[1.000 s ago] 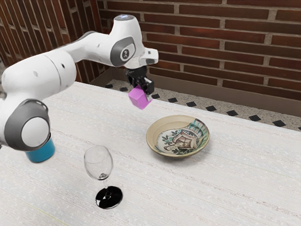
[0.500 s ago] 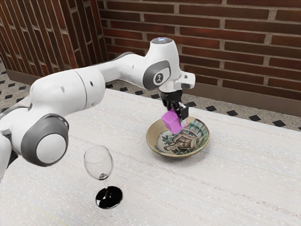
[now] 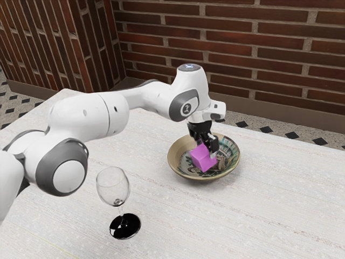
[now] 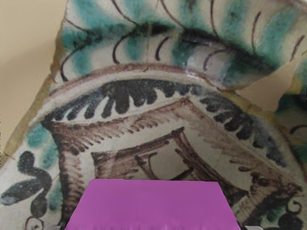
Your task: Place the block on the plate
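While purple block [image 3: 201, 160] tilts over plate [image 3: 176, 156], gripper [image 3: 207, 150] grips it between both fingers.

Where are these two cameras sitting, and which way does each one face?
Exterior view: beside my arm, looking down across the table at the plate and wine glass; arm and gripper show.
Wrist view: mounted by the gripper, facing into the plate; small bits of fingertips show.
Both share the plate and pink block.
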Controlling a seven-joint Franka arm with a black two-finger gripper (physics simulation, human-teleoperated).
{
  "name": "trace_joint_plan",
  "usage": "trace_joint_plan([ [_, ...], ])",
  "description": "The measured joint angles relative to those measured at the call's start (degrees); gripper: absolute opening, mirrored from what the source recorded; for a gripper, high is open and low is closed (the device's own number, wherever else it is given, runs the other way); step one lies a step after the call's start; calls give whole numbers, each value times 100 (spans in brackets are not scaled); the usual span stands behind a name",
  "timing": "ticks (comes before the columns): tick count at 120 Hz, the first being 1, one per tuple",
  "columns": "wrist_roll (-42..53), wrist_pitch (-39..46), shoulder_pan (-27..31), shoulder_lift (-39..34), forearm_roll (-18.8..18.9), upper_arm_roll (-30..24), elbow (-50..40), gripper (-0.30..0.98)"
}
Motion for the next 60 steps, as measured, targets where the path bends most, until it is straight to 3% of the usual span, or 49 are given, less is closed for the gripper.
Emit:
trace_joint_plan([
  [28, 29, 136, -14, -323, -8, -12, -186, 62],
  [60, -83, 181, -190, -2518, -119, 83, -2317, 67],
])
